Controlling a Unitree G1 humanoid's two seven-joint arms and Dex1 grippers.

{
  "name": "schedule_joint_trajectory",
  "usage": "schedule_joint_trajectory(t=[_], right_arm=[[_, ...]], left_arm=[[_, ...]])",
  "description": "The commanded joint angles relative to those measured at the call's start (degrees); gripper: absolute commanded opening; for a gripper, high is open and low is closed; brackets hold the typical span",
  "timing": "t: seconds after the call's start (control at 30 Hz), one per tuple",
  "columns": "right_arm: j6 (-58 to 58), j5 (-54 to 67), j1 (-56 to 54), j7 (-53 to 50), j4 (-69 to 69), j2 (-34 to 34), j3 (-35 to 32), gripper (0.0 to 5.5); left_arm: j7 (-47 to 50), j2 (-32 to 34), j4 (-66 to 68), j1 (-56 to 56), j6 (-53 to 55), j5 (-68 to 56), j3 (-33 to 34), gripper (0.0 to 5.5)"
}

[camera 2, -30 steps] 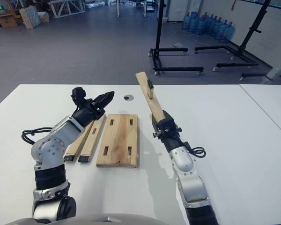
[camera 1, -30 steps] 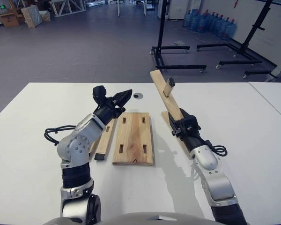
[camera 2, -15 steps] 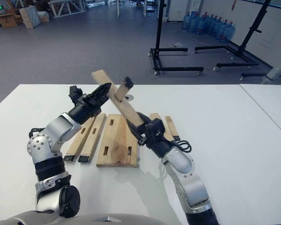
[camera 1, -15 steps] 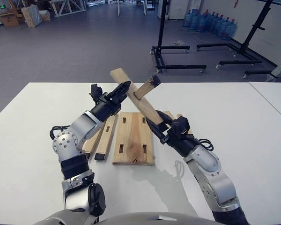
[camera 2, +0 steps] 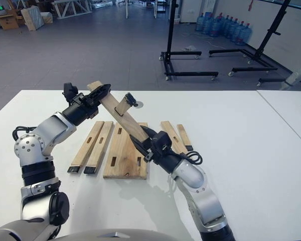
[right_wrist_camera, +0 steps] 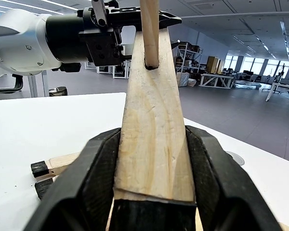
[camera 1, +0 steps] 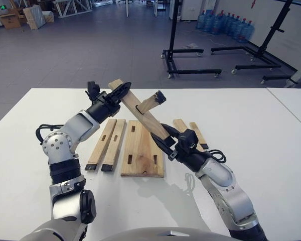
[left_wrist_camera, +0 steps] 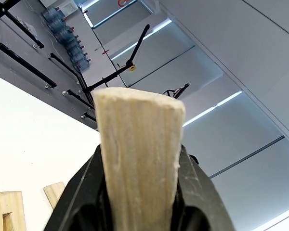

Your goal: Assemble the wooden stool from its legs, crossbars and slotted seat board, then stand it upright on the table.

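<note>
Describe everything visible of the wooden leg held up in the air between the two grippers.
The leg is a flat strip of pale wood, held tilted above the seat board and clear of the table. The left gripper clamps its raised upper end and the right gripper its lower end. A short crossbar with a dark tip sits in a slot partway along it and sticks out sideways.

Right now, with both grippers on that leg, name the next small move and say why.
Probably let go of the leg with the right gripper. The left gripper clamps its upper end, the right gripper its lower end. It hangs tilted above the board, whose visible slots lie empty.
</note>
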Motion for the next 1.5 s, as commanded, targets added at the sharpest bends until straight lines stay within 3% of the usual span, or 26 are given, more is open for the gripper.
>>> schedule_joint_trajectory(t=[0.03,0.17,0.23,0.4,0.57,0.87,1.07,1.27,1.5], right_arm=[[-0.3,-0.2,0.4,-0.6,-0.3,0.3,-0.2,2.01],[-0.2,-0.6,0.0,-1.9,0.4,1.0,-1.1,2.01],[0.0,0.1,-0.2,-3.1,0.8,2.2,-2.3,2.61],[1.1,2.8,-1.1,-4.8,1.5,4.4,-5.1,3.38],[2.3,4.8,0.7,-8.4,2.7,5.1,-11.5,3.38],[1.3,2.7,5.4,-11.5,2.2,5.3,-13.4,3.38],[0.8,1.6,8.4,-13.0,0.5,5.9,-13.3,3.38],[0.0,0.7,10.7,-14.0,-0.6,7.0,-12.0,3.38],[0.0,0.1,9.6,-13.7,0.2,7.0,-10.9,3.38]], left_arm=[[1.4,0.7,-0.3,-0.5,-0.4,-2.2,-0.3,1.01],[2.8,0.1,-0.2,-0.7,-1.8,-3.4,-0.2,1.01],[3.5,-0.4,-0.6,-0.5,-3.0,-3.7,-0.1,1.01],[3.6,0.9,-3.3,0.6,-6.4,0.5,-0.9,1.01],[6.9,6.6,-16.4,9.6,-11.0,13.5,-0.3,1.01],[19.7,3.5,-27.1,26.0,-11.8,6.4,3.2,1.01],[25.8,5.4,-31.5,32.4,-12.4,0.1,1.9,1.01],[25.5,11.4,-29.3,28.9,-15.1,-0.2,3.3,1.01],[20.8,9.1,-31.3,31.1,-17.3,6.7,-4.0,1.01]])
